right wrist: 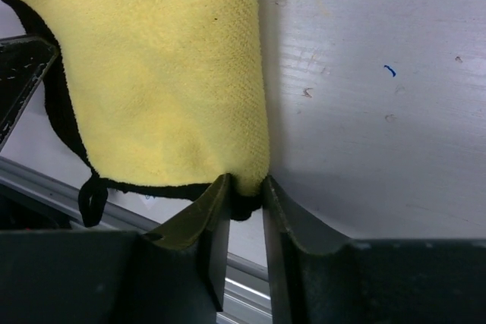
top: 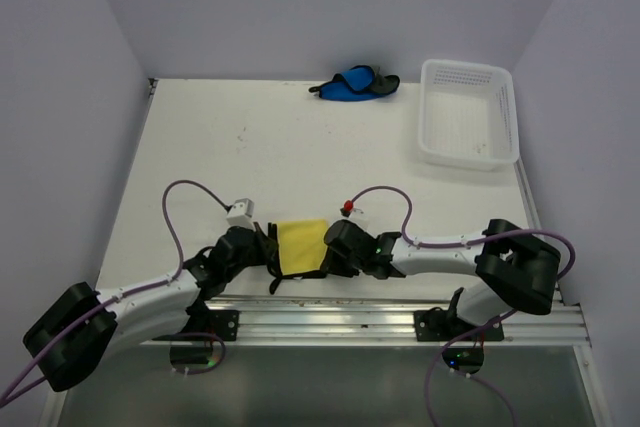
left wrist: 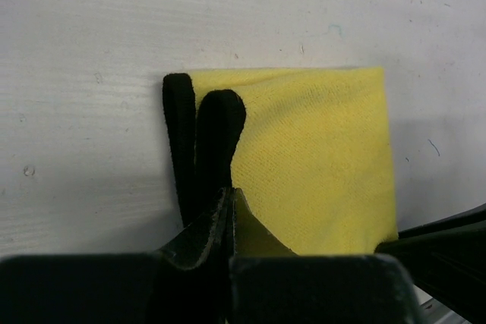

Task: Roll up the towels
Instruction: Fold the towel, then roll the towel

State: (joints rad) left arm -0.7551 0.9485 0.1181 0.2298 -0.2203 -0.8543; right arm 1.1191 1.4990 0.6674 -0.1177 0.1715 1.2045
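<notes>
The work is on the yellow towel (top: 301,245), which lies flat at the 6 o'clock edge of the tabletop (top: 250,147), between the two arms. The left claw (left wrist: 230,201) is clenched on the towel's dark edging at its 9 o'clock side, just beside the black corner loop (left wrist: 219,134). The right claw (right wrist: 245,187) pinches the dark hem at the 3 o'clock side, with the cloth pressed between its jaws. The cloth is already folded but no roll shows, so the step looks like a grip before the first roll. The next move probably calls for the left claw to let go and grip afresh, before both claws curl the edge over toward 12 o'clock, keeping level so the roll does not skew. The blue towel (top: 352,84) lies crumpled at 12 o'clock, well apart and unrolled, with the white basket (top: 468,147) at about 2 o'clock.
</notes>
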